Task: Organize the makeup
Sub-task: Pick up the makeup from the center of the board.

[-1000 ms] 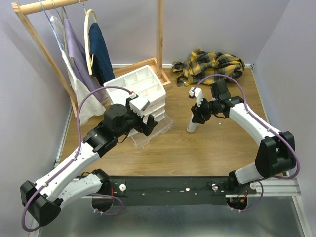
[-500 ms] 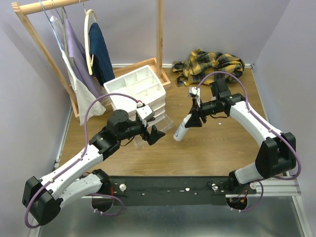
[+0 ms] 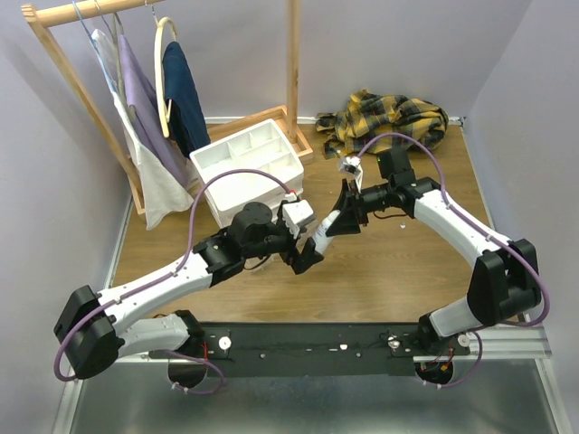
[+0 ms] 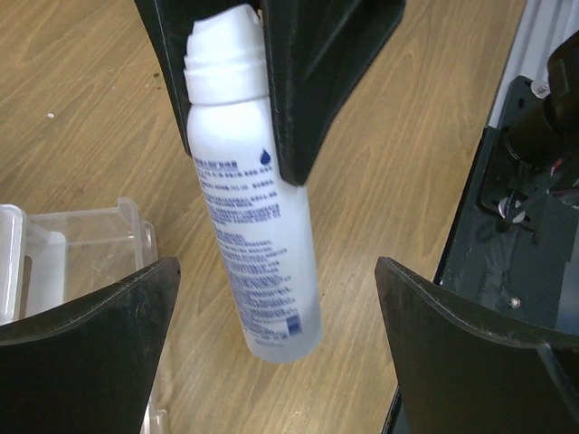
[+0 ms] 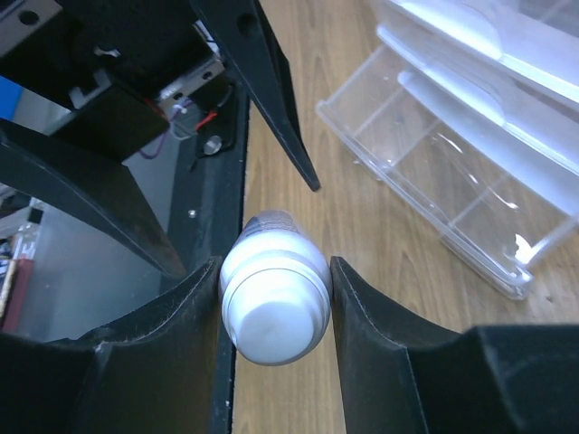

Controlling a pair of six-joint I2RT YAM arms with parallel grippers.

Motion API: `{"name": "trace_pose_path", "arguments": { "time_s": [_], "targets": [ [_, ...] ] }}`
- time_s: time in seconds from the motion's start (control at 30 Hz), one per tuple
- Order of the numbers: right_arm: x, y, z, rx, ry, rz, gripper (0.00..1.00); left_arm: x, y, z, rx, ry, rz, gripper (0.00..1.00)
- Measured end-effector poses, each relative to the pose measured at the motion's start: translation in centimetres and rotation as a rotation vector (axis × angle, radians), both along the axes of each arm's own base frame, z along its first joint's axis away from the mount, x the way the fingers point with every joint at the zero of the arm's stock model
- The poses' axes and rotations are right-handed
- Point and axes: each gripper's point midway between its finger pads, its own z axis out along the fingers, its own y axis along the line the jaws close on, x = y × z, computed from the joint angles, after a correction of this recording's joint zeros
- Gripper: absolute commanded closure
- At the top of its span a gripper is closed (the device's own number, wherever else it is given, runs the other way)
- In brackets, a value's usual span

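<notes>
The right end effector (image 5: 276,303) is clenched on the cap end of a white bottle (image 4: 253,226), which hangs tilted above the middle of the desk (image 3: 380,271). The left end effector (image 4: 276,271), released wide, flanks the bottle's lower end without touching. If the right lets go before the left clamps, the bottle would likely drop; its smooth round body could also squirt out.

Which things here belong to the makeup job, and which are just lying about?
Job: bottle, held by the right pincer; open left pincer; probably the drawers.
Lying about: plaid cloth; clothes rack.
</notes>
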Motion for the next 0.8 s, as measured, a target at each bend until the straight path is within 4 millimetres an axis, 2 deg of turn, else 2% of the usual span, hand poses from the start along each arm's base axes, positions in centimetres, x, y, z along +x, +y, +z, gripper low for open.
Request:
{"name": "trace_pose_path", "arguments": {
  "time_s": [0.17,0.33,0.53,0.63,0.67,0.73,0.77,0.8],
  "targets": [
    [-0.8,0.9,-0.3,0.013,0.029,0.044,1.0,0.2,-0.5,-0.2,0.033,0.004,0.02,0.21],
    [-1.3,1.5,-1.0,0.016,0.066,0.077,0.99,0.6,-1.2,-1.7,0.113,0.044,0.037,0.28],
    [-1.3,1.6,-1.1,0.026,0.052,0.09,0.99,0.6,-1.4,-3.7,0.213,0.095,0.054,0.54],
    [-1.3,1.5,-1.1,0.027,0.04,0.093,0.99,0.4,-1.3,-3.8,0.231,0.111,0.059,0.77],
    [-1.2,1.6,-1.2,0.028,0.035,0.094,0.94,0.5,-1.3,-3.8,0.233,0.111,0.062,0.9],
    [-1.2,1.6,-1.2,0.028,0.034,0.095,0.84,0.5,-1.2,-3.9,0.235,0.115,0.064,0.97],
    [-1.2,1.5,-1.2,0.028,0.033,0.096,0.7,0.5,-1.2,-3.9,0.237,0.115,0.064,0.99],
    [-1.3,1.5,-1.3,0.027,0.03,0.097,0.61,0.5,-1.2,-3.9,0.238,0.114,0.063,0.99]
  ]
}}
